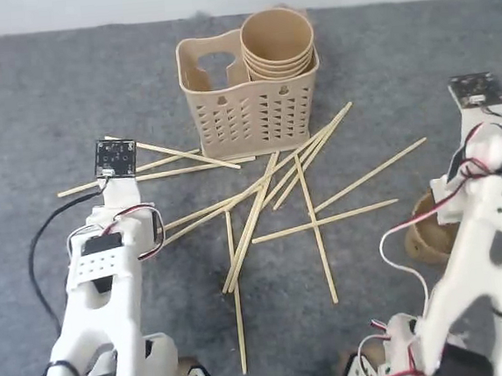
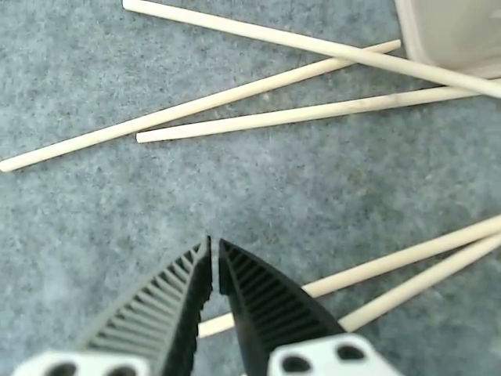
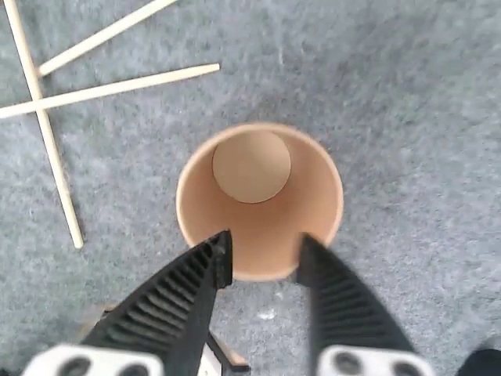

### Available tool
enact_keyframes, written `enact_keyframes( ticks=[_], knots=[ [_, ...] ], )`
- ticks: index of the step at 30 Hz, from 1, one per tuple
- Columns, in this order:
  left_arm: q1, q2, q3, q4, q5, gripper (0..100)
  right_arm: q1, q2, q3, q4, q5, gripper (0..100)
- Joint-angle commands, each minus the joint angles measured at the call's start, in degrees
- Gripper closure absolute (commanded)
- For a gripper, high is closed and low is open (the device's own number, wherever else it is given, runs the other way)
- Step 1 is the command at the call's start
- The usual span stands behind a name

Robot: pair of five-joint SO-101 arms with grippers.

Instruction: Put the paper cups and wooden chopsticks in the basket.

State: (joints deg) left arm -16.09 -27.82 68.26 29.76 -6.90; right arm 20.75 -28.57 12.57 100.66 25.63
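Our left claw (image 2: 213, 270) is clenched. Its two ribbed fingers meet tip to tip and grip nothing. It hangs over the grey carpet (image 2: 94, 211). Ahead of its tips lie three wooden chopsticks (image 2: 235, 98), slanting across one another. The farthest of them runs up to a corner of the basket (image 2: 454, 31), which sits well ahead of this claw and off to one side. Two more sticks lie side by side close to the claw, and one of them passes under a finger.

Our right claw (image 3: 264, 249) is released, with a clear gap between its fingers. Just ahead of it a paper cup (image 3: 250, 168) stands mouth up on the carpet, so we look straight down onto its round bottom. The near rim of the cup falls between the two fingertips. We cannot tell whether either tip touches the wall. Beyond the cup and off to one side of this claw, more chopsticks lie crossed.

From above, we see the basket far ahead of both claws and roughly between them. A stack of paper cups (image 1: 276, 36) sits inside it at the end nearer the right claw. The loose sticks fan out on the carpet between the basket and the two claws.
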Motion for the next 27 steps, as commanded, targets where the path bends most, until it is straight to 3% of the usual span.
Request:
enact_keyframes(
  ticks=[1, 8, 13, 27],
  knots=[
    [-0.26, -0.26, -2.51, -0.97, -0.53, 98, 0.92, -4.18, -0.26, 1.98, 0.88, 79.0],
    [-0.35, -0.26, -2.51, -0.97, -0.62, 98, 9.19, -2.42, 0.0, -3.38, 1.41, 80.5],
    [-0.35, -0.26, -2.51, -0.97, -0.7, 98, 12.62, 4.7, 0.09, -1.45, 5.27, 80.4],
    [-0.26, -0.26, -2.51, -0.97, -0.7, 99, 13.23, 12.97, 0.62, -2.07, 5.19, 80.8]
  ],
)
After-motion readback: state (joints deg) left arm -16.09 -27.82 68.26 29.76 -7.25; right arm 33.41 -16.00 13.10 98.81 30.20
